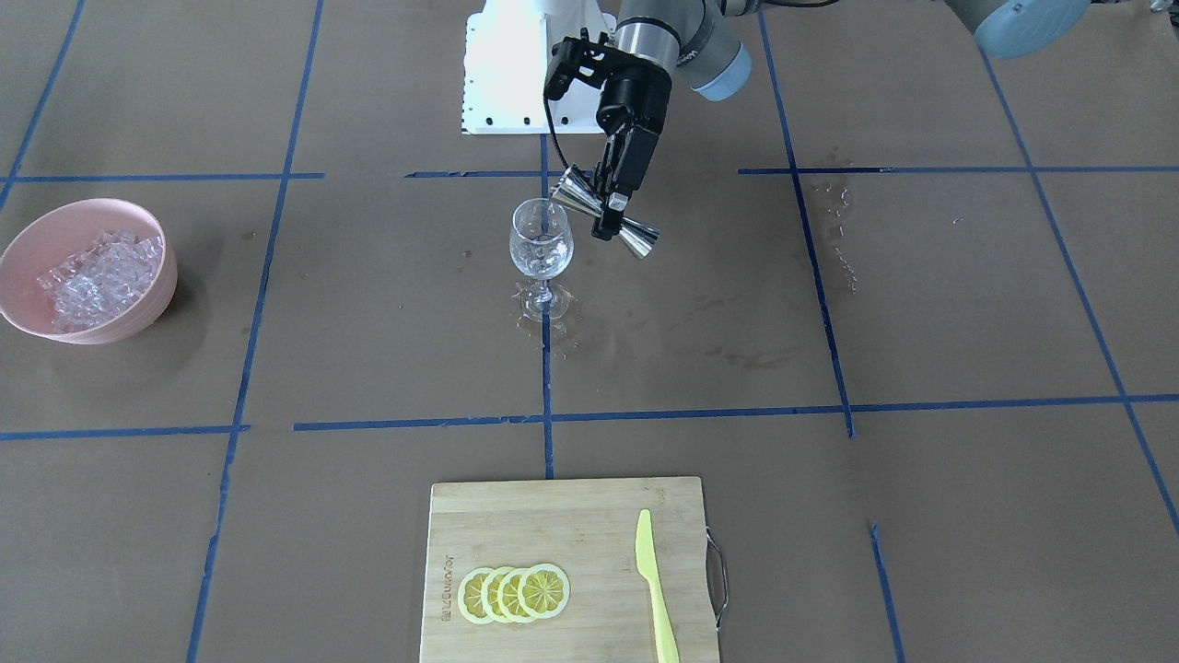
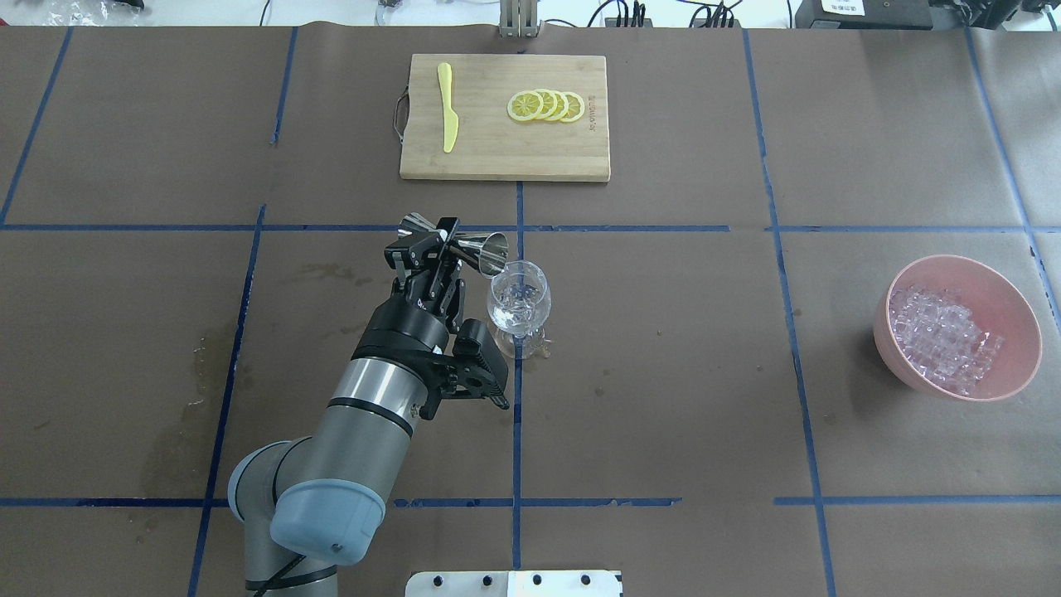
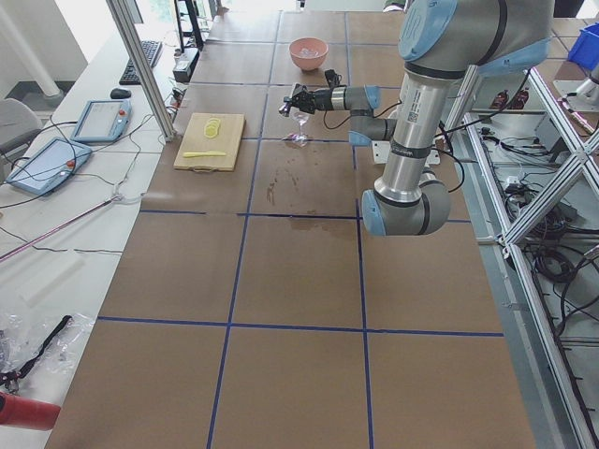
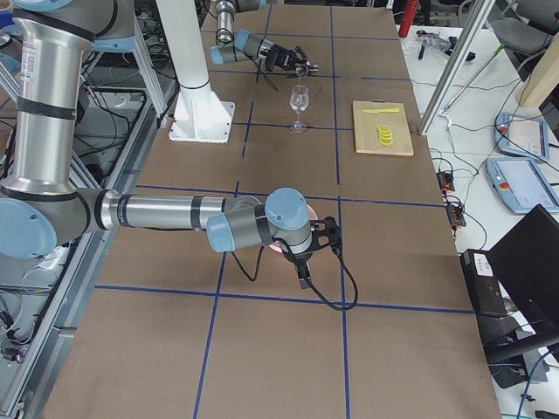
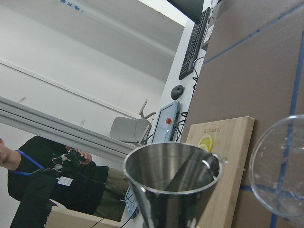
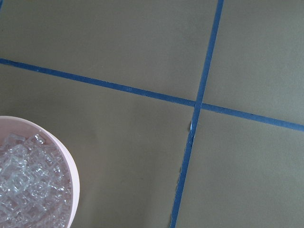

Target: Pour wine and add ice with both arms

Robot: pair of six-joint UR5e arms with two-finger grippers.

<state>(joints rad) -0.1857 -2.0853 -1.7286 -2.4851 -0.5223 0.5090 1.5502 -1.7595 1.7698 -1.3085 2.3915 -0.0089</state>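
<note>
A little clear wine (image 1: 542, 262) sat low in the stemmed glass (image 1: 542, 230) at the middle of the surface (image 1: 387, 313), with wet patches around the glass's foot; the left pincer (image 1: 608, 216) was clamped on the waist of a steel jigger (image 1: 571, 191), which was tipped so that one cup's mouth lay just at the glass rim, the pincer itself just beside and above the wine; the ice (image 1: 97, 276) lay heaped in a pink bowl (image 1: 55, 214), well apart from the glass; the right pincer (image 4: 316, 243) hung by that bowl, and whether it was wide or narrow could not be told; a maker's mark ran along one short edge of the cutting board (image 1: 553, 520), too small to read; lemon slices (image 1: 514, 592) and a yellow knife (image 1: 656, 589) lay on the board.
</note>
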